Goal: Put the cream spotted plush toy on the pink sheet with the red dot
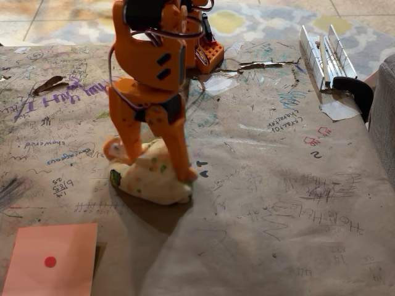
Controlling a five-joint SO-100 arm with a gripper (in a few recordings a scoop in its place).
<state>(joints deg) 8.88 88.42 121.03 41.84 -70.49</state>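
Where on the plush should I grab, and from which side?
Grip the plush across its rounded middle, coming straight down from above. It lies flat on the table, soft and lumpy, so the fingers can squeeze its body. The gripper already straddles it from above, one finger on each side.

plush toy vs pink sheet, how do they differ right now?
The cream spotted plush toy is rounded and bulky; the pink sheet with the red dot lies flat. The plush is cream with orange and green spots; the sheet is salmon pink with one red dot. The plush sits mid-table with the pincer straddling it; the sheet lies apart at the lower left corner. Both rest on the scribbled paper-covered table.
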